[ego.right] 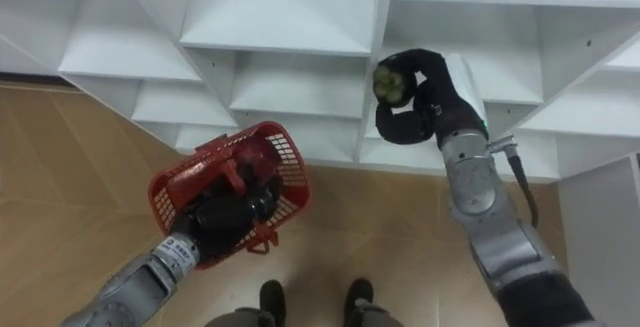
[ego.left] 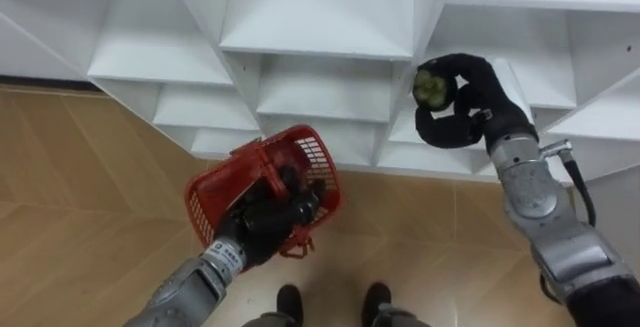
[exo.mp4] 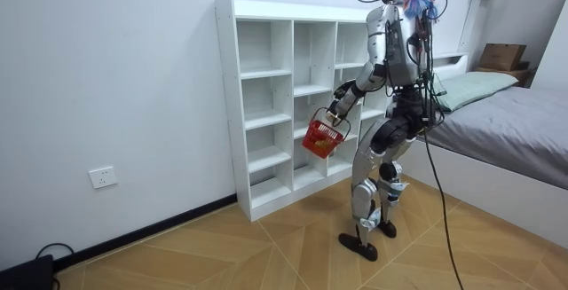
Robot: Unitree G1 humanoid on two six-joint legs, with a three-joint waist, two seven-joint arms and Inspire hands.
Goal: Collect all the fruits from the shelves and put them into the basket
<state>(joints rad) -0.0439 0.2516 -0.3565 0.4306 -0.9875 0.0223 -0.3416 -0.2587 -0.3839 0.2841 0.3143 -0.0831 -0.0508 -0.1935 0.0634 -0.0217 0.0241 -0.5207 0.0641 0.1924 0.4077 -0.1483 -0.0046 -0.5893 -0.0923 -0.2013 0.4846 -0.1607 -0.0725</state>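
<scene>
My right hand (ego.left: 462, 102) (ego.right: 420, 97) is raised in front of the white closet shelves (ego.left: 318, 27), its fingers curled round a green fruit (ego.left: 433, 87) (ego.right: 391, 84). My left hand (ego.left: 272, 212) (ego.right: 232, 210) is shut on the handle of a red mesh basket (ego.left: 303, 157) (ego.right: 265, 159), held tilted below and to the left of the fruit. What lies inside the basket is hidden by the hand. In the room view I stand upright facing the closet (exo.mp4: 266, 104), with the basket (exo.mp4: 321, 137) hanging at hip height before the shelves.
The closet's compartments in sight are bare. Wooden floor (ego.left: 90, 187) stretches to my left. A bed (exo.mp4: 510, 117) stands behind me at the room view's right, and a dark box (exo.mp4: 501, 56) rests near its head.
</scene>
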